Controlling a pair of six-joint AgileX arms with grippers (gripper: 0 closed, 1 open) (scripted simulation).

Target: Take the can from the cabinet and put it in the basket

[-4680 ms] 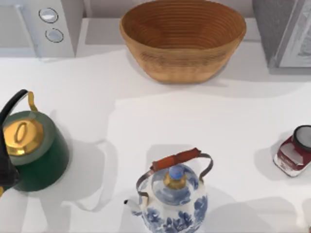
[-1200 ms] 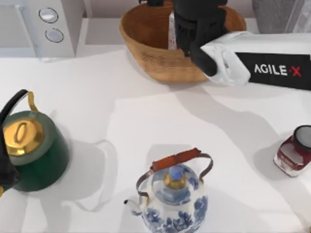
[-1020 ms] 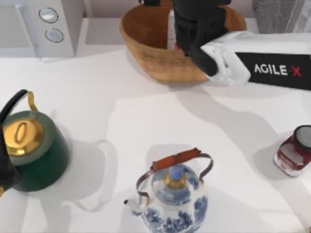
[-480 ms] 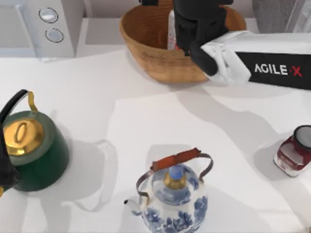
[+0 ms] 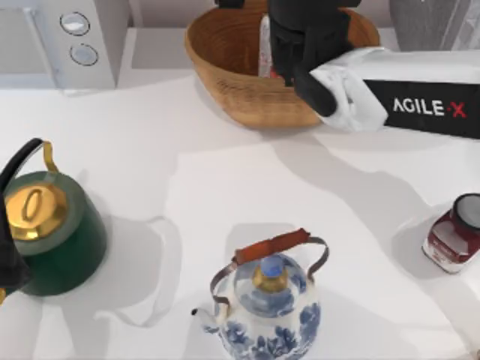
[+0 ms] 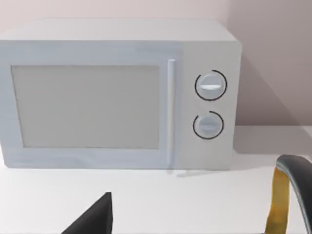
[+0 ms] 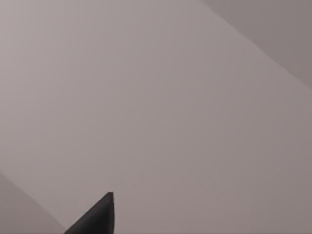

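The tan wicker basket [image 5: 225, 79] stands at the back middle of the table. A sliver of the silver-white can [image 5: 265, 46] with red marks shows upright inside it, mostly hidden by my right gripper [image 5: 300, 37]. That black gripper hangs over the basket, reaching in from the right. Its wrist view faces a bare wall, with one dark fingertip [image 7: 100, 214] off to the side and nothing beside it, so it reads as open. A corner of the grey cabinet [image 5: 420, 15] shows at the back right. My left gripper [image 5: 9, 270] is parked at the left edge.
A white microwave [image 5: 67, 37] with two dials fills the back left. A green kettle [image 5: 52, 232] with a gold lid stands at the left, beside my left arm. A blue-and-white teapot [image 5: 266, 300] stands front centre, and a dark red jar [image 5: 454, 240] at the right.
Earliest, the basket was empty and no arm was over it. Now my right arm reaches over it with the can inside. Over the last second the arm has barely shifted.
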